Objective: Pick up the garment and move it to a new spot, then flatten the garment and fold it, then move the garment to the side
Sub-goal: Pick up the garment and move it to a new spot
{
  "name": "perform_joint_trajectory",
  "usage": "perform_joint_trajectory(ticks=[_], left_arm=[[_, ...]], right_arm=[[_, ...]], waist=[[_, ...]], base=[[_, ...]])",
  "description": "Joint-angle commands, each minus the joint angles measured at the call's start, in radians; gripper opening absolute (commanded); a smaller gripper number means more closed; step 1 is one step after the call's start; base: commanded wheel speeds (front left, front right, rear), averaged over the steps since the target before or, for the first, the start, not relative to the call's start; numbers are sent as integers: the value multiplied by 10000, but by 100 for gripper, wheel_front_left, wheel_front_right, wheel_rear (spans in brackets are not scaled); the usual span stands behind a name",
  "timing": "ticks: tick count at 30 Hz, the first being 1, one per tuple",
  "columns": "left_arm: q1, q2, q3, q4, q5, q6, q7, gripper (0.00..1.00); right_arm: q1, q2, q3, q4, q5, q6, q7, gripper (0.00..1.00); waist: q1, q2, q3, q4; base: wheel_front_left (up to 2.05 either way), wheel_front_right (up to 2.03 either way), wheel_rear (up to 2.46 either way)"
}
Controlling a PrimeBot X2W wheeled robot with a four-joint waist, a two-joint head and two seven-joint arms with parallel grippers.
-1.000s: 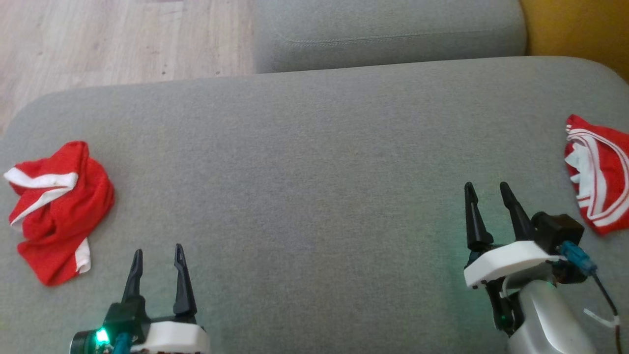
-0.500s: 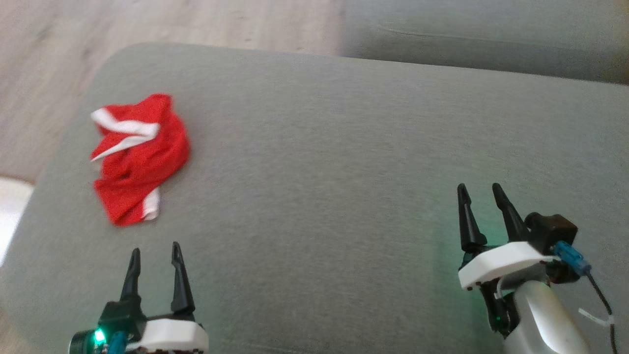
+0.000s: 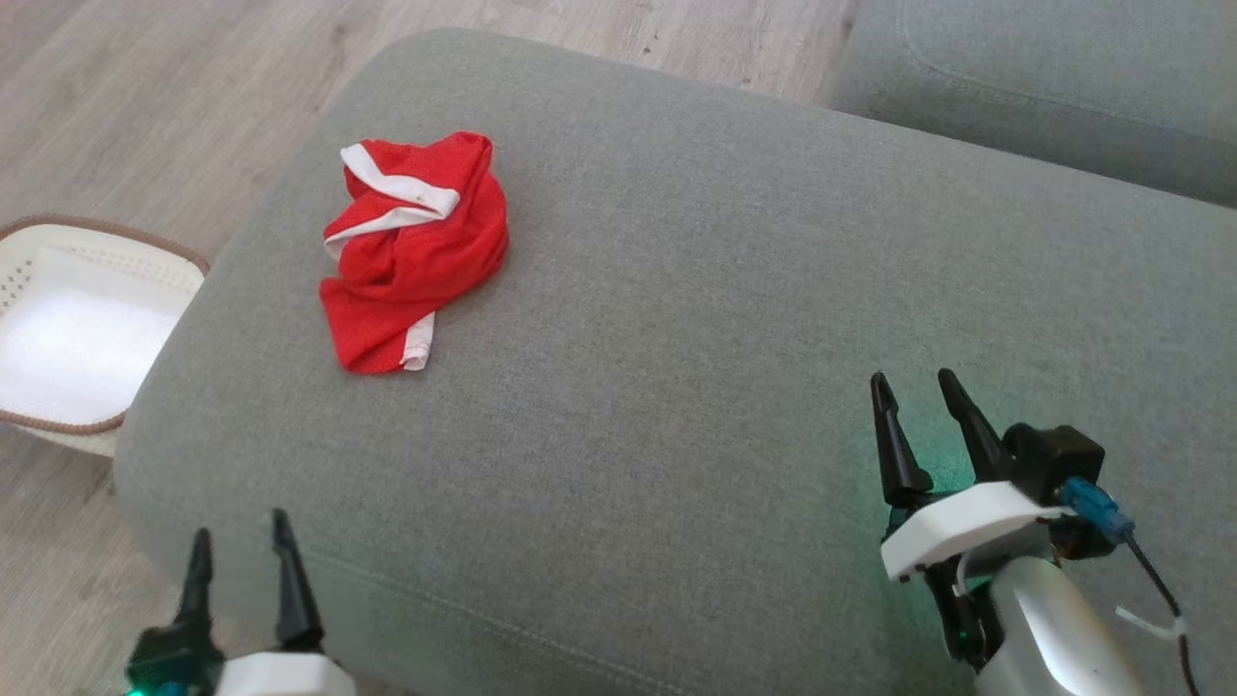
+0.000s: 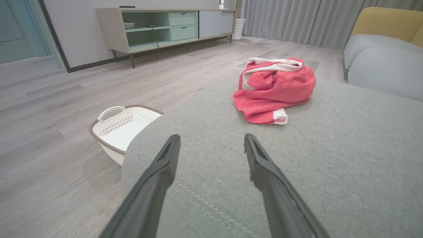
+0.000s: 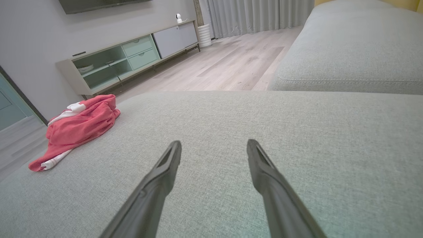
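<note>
A crumpled red garment (image 3: 411, 249) with white trim lies in a heap on the grey sofa cushion (image 3: 696, 319), near its far left corner. The left wrist view has the garment (image 4: 276, 89) ahead and slightly right of my fingers; in the right wrist view the garment (image 5: 79, 127) sits far to the left. My left gripper (image 3: 242, 546) hangs open over the cushion's front left edge, well short of the garment, with nothing between its fingers. My right gripper (image 3: 913, 391) stands open and empty above the cushion's right part.
A white laundry basket (image 3: 68, 333) with a brown rim stands on the wooden floor left of the cushion, also visible as the basket (image 4: 124, 129) in the left wrist view. A second grey cushion (image 3: 1044, 77) lies at the back right. A low sideboard (image 4: 158, 28) lines the far wall.
The camera has turned left: the garment now sits higher and nearer the middle, and the basket has come into view. A second red garment at the right edge has dropped out. Both grippers stay open.
</note>
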Motion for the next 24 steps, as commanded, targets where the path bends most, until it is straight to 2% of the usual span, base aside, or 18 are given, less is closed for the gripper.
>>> perform_joint_trajectory(ticks=[1,7,12,17,24], left_arm=[[-411,57,665,-178,14,-165,-51,100],[-1298,470,1877,-16,155,-621,-51,100],[-2616,1091,2288,369,293,-1152,-51,100],[-3877,1394,2265,991,166,-1523,-51,100],[-6070,2253,1675,2805,-123,-1880,-51,100]], right_arm=[[-409,30,243,-254,-90,65,-110,100],[-674,30,249,-354,-503,65,-111,100],[-1052,30,67,-473,-920,65,-111,100],[-1323,30,39,-652,-1185,65,-111,100],[-1827,30,123,-931,-1549,65,-111,100]], waist=[[-1,0,115,-122],[-1,0,770,-546],[-1,0,1488,-965],[-1,0,2040,-1290],[-1,0,2817,-1931]], base=[[0,0,0],[0,0,0],[0,0,0],[0,0,0],[0,0,0]])
